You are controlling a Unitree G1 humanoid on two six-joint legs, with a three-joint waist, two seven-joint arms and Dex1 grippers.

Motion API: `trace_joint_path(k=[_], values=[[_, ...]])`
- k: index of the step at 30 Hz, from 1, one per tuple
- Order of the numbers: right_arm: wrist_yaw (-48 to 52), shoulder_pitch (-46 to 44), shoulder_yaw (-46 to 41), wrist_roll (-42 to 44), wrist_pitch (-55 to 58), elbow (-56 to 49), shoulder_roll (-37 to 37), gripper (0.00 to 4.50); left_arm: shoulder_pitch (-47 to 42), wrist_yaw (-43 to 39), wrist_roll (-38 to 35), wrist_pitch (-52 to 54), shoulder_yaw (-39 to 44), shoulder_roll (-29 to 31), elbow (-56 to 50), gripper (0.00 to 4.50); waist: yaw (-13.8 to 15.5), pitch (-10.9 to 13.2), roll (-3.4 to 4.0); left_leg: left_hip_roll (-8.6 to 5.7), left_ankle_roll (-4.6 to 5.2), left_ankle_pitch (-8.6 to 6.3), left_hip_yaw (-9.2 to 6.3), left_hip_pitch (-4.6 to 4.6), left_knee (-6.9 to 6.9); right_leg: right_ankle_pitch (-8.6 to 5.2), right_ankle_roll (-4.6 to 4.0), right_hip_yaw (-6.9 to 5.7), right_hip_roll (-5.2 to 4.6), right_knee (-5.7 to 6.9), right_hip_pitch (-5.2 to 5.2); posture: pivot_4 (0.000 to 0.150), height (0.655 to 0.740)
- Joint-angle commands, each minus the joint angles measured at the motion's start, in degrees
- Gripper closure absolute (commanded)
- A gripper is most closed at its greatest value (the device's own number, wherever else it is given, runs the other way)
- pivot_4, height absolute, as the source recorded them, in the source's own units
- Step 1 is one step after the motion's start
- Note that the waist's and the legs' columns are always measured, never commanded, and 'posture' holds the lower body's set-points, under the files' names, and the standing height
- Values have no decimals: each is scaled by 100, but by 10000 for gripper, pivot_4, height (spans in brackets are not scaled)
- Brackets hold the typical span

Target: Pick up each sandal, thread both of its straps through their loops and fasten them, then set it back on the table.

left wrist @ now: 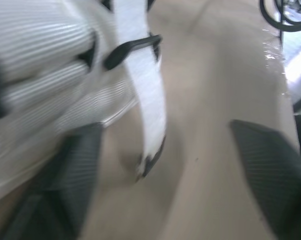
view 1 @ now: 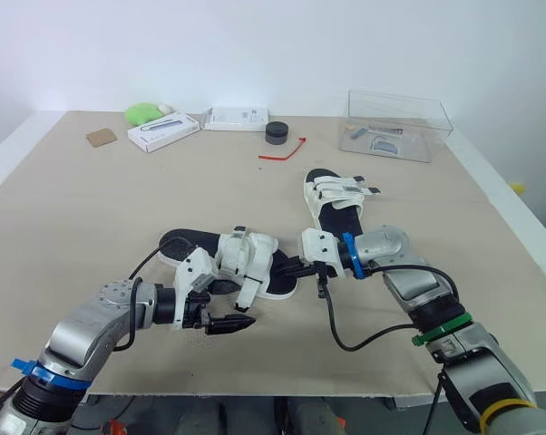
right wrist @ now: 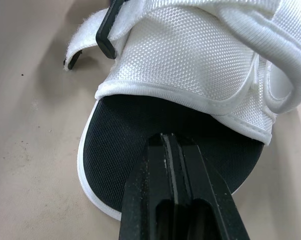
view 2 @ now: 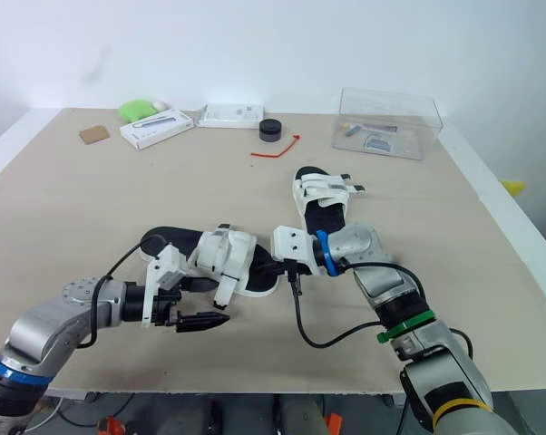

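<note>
Left gripper point(view 1: 232, 323) spread around centre sandal point(view 1: 248, 254)'s loose strap point(left wrist: 148, 100).
Right gripper point(right wrist: 173, 146), pressed together on the footbed point(right wrist: 118, 135), could slip; sandal skids.

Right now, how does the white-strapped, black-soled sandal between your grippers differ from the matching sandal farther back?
The near sandal lies crosswise, shut right gripper at its insole; the far sandal lies lengthwise, untouched. Near sandal's strap hangs loose; far sandal's strap ends stick out to the right. Same design.

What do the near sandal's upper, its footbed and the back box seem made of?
Upper: white woven mesh, matte; fine weave shows. Footbed: black knit fabric or foam, matte, finely textured. Box: probably clear rigid plastic; contents show through.
</note>
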Motion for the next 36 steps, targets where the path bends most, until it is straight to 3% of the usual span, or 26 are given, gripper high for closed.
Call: trace_joint_path(k=[1,6,17,24,27,31,34,36], values=[[29,296,292,-362,179,152,-90,45000,-94,-143,-150,14,-10,-46,-101,20969,-2,0,0,0,-1,-1,0,0,-3,-2,-3,1,1,0,-2,1500,7400],[25,297,261,-378,187,138,-148,45000,44,-300,-767,552,189,68,-337,44694,-3,0,0,11,9,-18,-1,0,-12,-5,4,-1,14,0,-5,1500,7400],[22,383,254,-372,219,29,-190,45000,1656,-279,-842,458,458,853,-1322,44694,-2,-2,4,16,6,-29,-3,7,-32,-37,-25,-2,12,-1,-9,1500,7400],[83,252,322,-380,157,190,-109,45000,1486,-206,-348,-75,566,1105,-1308,44694,-2,-6,4,17,4,-38,-2,19,-59,-50,-24,-3,17,-1,-8,1500,7400],[103,144,338,-394,109,322,-60,45000,1352,-540,-97,-515,615,1524,-1571,35290,-3,-6,5,19,4,-38,-2,22,-63,-58,-38,-5,21,0,-8,1500,7400],[138,55,330,-404,39,461,-32,45000,1240,-1159,362,-1318,876,2360,-1945,15247,-2,-4,10,21,4,-38,2,29,-62,-61,-47,-2,18,1,-5,1500,7400],[189,52,340,-417,-26,507,-56,45000,705,-1424,1040,-2294,1007,2794,-1607,2323,0,0,6,21,3,-35,2,31,-62,-59,-49,-4,19,2,-5,1500,7400],[208,37,343,-424,-57,542,-50,45000,-92,-1175,2060,-4014,876,2690,-887,757,10,0,12,20,7,-31,4,38,-62,-57,-51,-5,18,3,1,1500,7400]])
